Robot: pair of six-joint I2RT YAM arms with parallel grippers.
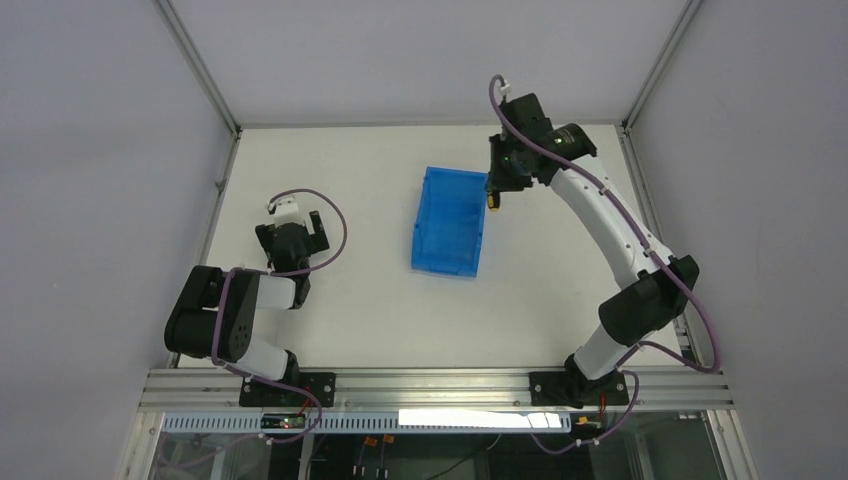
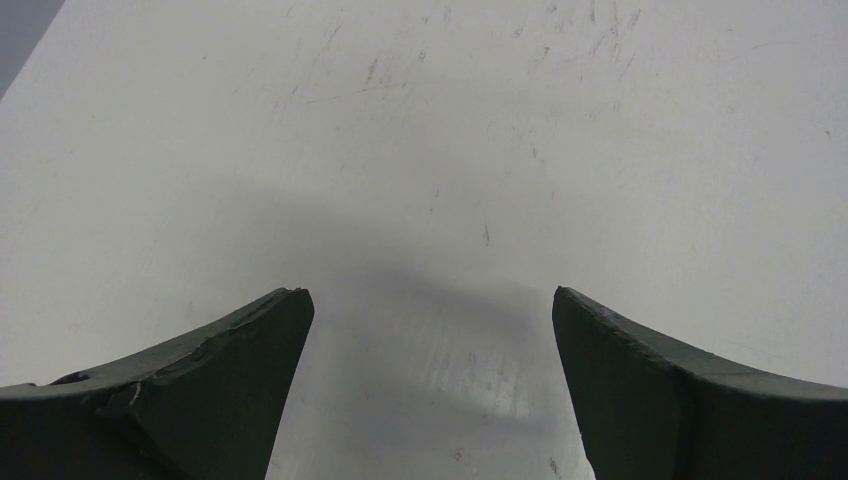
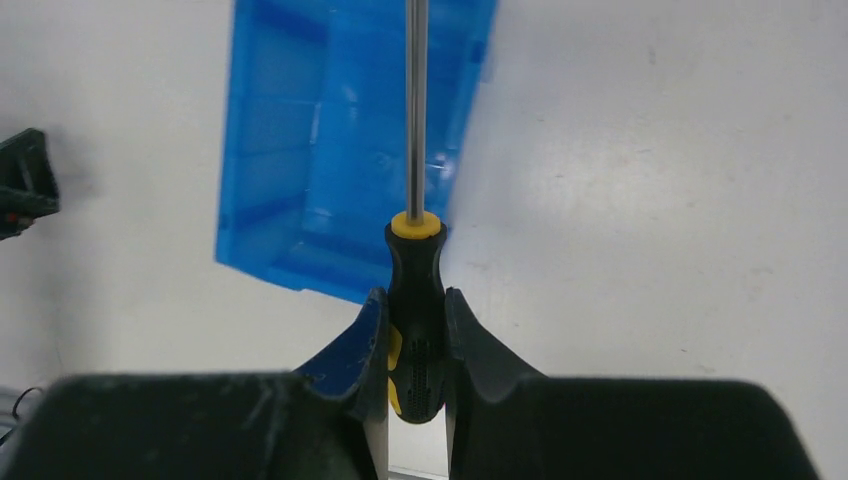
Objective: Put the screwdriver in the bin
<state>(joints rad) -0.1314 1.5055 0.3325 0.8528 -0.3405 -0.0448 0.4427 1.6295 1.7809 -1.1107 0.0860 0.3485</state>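
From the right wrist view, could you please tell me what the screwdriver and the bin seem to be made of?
The screwdriver: the handle looks like matte black rubbery plastic with yellow inserts, judging by its dotted grip; the shaft seems polished metal, given its bright streak. The bin: probably glossy translucent blue plastic, since its ribs show through.

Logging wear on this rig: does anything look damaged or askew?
The left gripper has one finger with a chipped, cracked edge. The bin sits slightly skewed; otherwise nothing stands out.
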